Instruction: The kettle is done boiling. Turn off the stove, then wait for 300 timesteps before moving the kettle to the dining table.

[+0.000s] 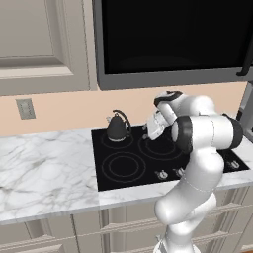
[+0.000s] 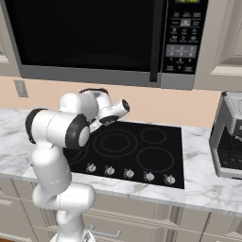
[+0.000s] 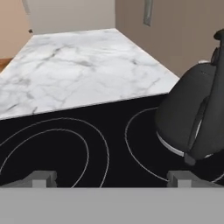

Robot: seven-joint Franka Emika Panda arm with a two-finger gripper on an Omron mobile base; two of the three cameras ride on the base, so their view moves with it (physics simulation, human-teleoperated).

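The dark grey kettle (image 1: 117, 127) stands upright on the back-left burner of the black stove (image 1: 128, 165). My gripper (image 1: 148, 130) hovers low over the cooktop just right of the kettle, pointing toward it, open and empty. In the hand view the kettle (image 3: 192, 118) is close at the right, off to the side of the gap, with the gripper (image 3: 110, 178) wide open and its fingertips (image 3: 41, 177) at the bottom. Silver knobs (image 2: 128, 173) line the front edge of the stove (image 2: 142, 151). In the right base view my arm hides the kettle. The dining table is out of view.
A black microwave (image 2: 94, 38) hangs low over the cooktop. A grey coffee machine (image 2: 229, 137) stands on the counter right of the stove. Marble wall counter (image 1: 44, 168) stretches to the left, with a wall outlet (image 1: 25, 108) above it.
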